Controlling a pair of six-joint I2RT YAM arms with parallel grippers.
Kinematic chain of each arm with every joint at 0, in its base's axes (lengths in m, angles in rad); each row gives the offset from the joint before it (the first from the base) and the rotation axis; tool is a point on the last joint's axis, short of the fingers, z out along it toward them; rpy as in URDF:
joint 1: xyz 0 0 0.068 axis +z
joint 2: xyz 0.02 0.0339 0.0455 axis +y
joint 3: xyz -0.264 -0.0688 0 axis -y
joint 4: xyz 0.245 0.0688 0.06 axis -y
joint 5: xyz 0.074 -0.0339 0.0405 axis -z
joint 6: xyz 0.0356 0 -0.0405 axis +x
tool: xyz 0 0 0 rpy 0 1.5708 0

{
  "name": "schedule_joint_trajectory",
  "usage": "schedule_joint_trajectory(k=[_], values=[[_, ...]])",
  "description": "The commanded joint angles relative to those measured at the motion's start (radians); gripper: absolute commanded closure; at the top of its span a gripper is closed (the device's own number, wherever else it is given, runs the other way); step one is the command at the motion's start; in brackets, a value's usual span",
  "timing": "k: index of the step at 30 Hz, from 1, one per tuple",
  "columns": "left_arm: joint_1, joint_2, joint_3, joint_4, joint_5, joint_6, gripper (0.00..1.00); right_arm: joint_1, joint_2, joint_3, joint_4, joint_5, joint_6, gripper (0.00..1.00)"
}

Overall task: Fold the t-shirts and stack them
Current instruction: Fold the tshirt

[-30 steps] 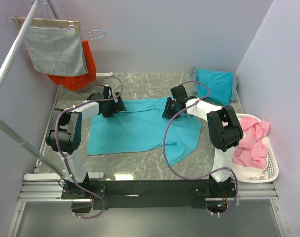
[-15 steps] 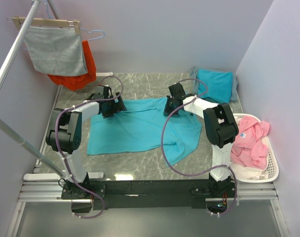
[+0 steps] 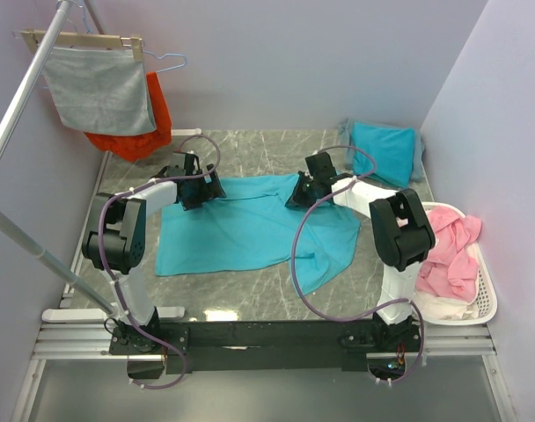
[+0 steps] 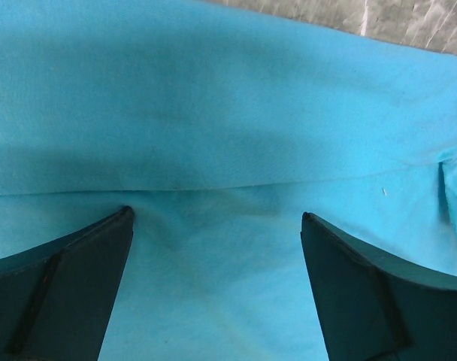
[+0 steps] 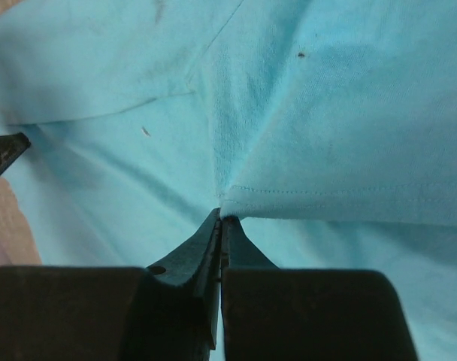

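A turquoise t-shirt lies spread across the marble table, partly folded, with a flap hanging toward the near right. My right gripper is at its far right edge, shut on a stitched hem corner of the t-shirt. At the far left edge, my left gripper stands open, fingers wide apart and pressed down on the cloth, nothing pinched between them. Another turquoise t-shirt lies folded at the back right corner.
A grey cloth and an orange-red garment hang from a rack at the back left. A white basket with pink clothing stands at the right. A slanted metal pole crosses the left side.
My right gripper has closed on the shirt's hem and shifted a little at the far right edge. The left arm has stayed still.
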Motion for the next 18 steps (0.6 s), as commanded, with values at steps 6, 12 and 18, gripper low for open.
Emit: schedule_joint_trajectory(k=[6,12,18], values=[[-0.003,-0.026,0.022,-0.069,-0.045,0.019,0.01,0.002,-0.077,-0.026,-0.032,0.003,-0.006,0.48],[-0.003,-0.133,0.004,-0.069,-0.114,0.01,0.01,-0.027,-0.238,0.008,-0.107,0.242,-0.137,0.36],[0.017,-0.165,0.011,-0.053,-0.157,-0.01,0.01,-0.143,-0.145,0.109,-0.113,0.263,-0.186,0.39]])
